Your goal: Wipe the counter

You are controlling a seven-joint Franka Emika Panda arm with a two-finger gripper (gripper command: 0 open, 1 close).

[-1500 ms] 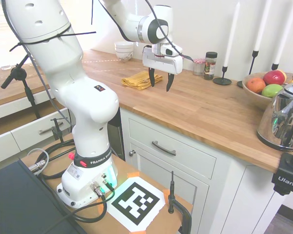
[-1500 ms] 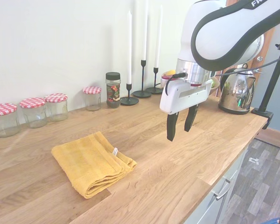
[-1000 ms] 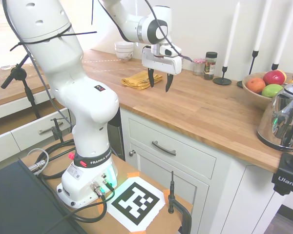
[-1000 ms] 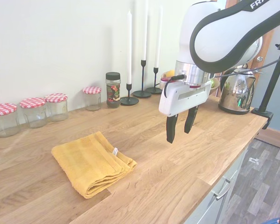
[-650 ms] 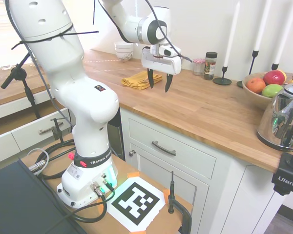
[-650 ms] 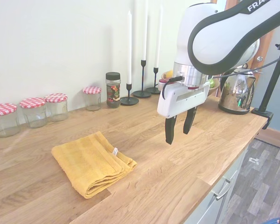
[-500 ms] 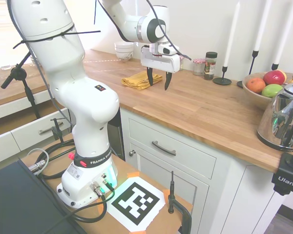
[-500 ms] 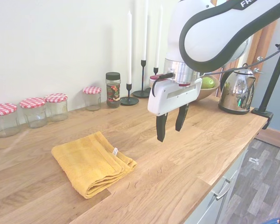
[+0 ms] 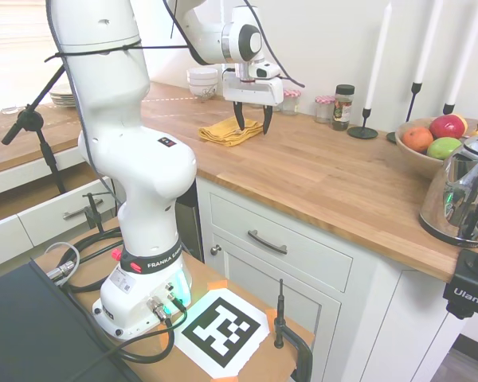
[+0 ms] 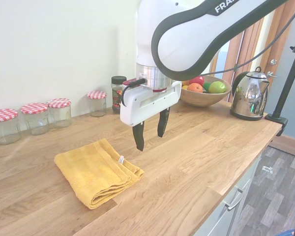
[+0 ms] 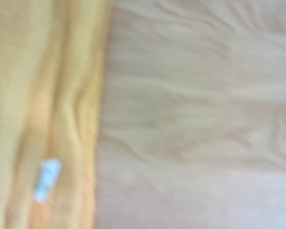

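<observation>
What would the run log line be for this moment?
gripper: open, above counter | cloth: folded, flat, untouched | wiping: not started

A folded cloth (image 10: 97, 170) is lying on the counter (image 10: 196, 147), with the gripper (image 10: 150, 132) hanging above the wood just beside the cloth's edge. Four jars (image 10: 37, 117) are standing in a row along the wall behind the cloth. A fruit bowl (image 10: 204, 94) and a kettle (image 10: 248, 96) are sitting further along the counter.
</observation>
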